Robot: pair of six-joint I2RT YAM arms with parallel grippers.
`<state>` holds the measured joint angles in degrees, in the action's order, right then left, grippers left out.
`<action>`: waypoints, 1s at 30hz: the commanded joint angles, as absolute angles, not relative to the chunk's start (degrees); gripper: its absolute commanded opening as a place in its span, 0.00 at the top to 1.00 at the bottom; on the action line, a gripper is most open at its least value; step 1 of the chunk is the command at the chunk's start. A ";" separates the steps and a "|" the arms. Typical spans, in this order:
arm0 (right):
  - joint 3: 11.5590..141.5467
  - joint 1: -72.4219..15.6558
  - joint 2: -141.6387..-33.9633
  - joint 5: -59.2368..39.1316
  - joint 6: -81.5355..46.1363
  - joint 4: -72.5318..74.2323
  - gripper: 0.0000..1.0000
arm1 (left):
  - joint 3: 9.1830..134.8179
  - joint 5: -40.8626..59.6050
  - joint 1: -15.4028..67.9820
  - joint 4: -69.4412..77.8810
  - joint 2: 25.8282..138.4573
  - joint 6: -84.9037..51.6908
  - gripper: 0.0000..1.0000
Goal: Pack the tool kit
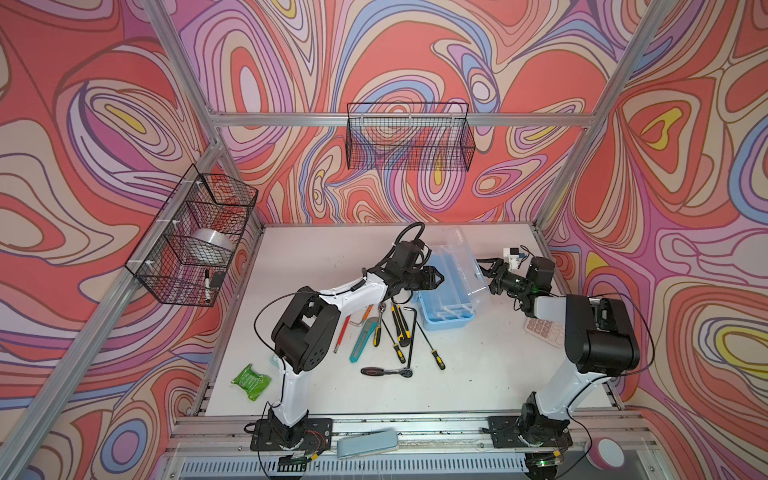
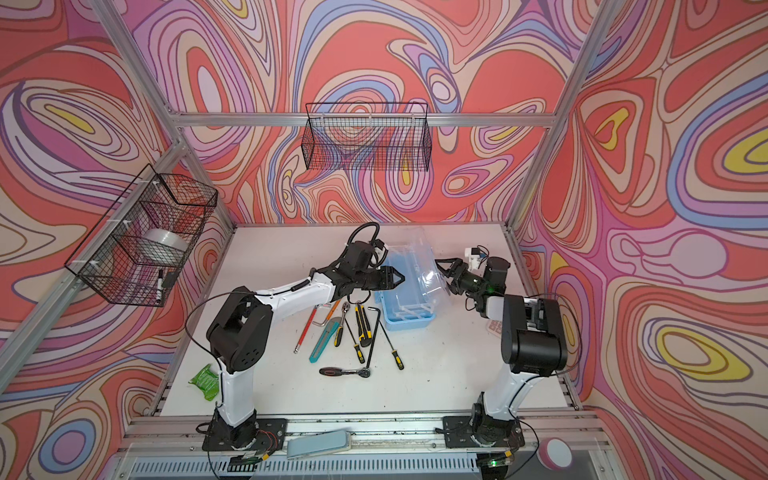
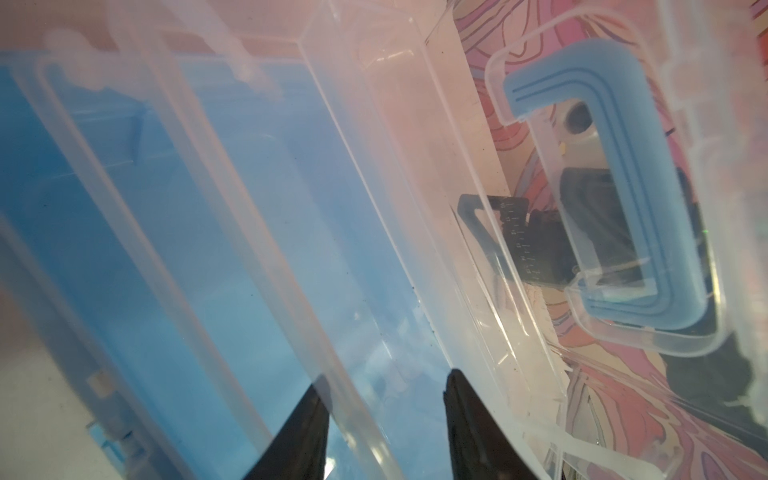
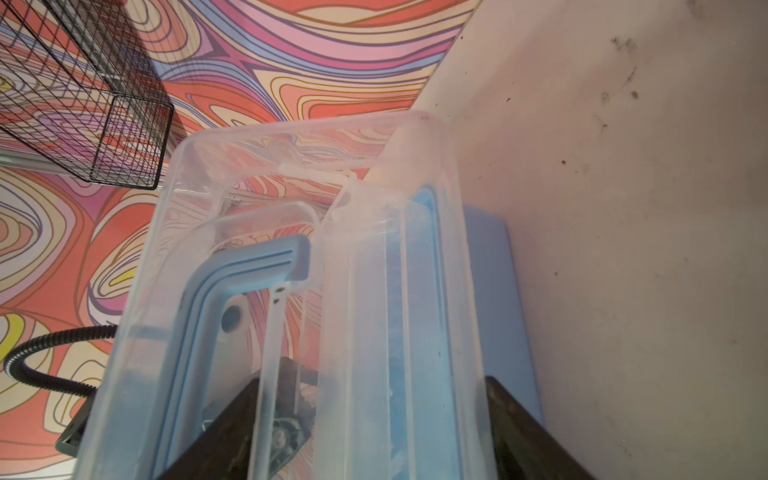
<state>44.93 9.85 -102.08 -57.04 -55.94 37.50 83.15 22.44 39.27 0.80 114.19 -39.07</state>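
Top views: the light blue rectangular plastic case [image 1: 446, 322] sits beneath the left claw [image 1: 439, 277], jaws part-spread, empty. The right claw [image 1: 486, 268] pinches its tilted clear plastic lid [image 1: 461, 257]. Loose metal hand tools [image 1: 400, 326] lie beside the left claw.

Bench [image 1: 478, 374]: white top, scuffed.
Back right: light blue case [image 1: 446, 322], clear lid [image 1: 459, 257] raised.
Middle, just beside the case: red-handled tool [image 1: 341, 332], teal knife [image 1: 362, 340], yellow-black knife [image 1: 402, 326], long hex key [image 1: 412, 332], screwdriver [image 1: 432, 347].
Nearer the front: black ratchet [image 1: 384, 371].
Front left: green packet [image 1: 250, 379].
Right edge: pink calculator [image 1: 544, 330], partly hidden by an arm.
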 commanded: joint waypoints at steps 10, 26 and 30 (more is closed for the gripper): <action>48.12 10.63 -103.10 -56.51 -55.08 35.99 0.38 | 85.08 25.18 38.85 8.26 116.09 -42.86 0.70; 48.25 10.97 -101.87 -55.78 -50.31 29.82 0.02 | 85.72 26.68 38.76 14.05 117.86 -48.51 0.77; 47.95 12.03 -101.86 -55.86 -50.18 29.84 0.02 | 86.77 26.07 38.76 11.85 118.04 -48.78 0.77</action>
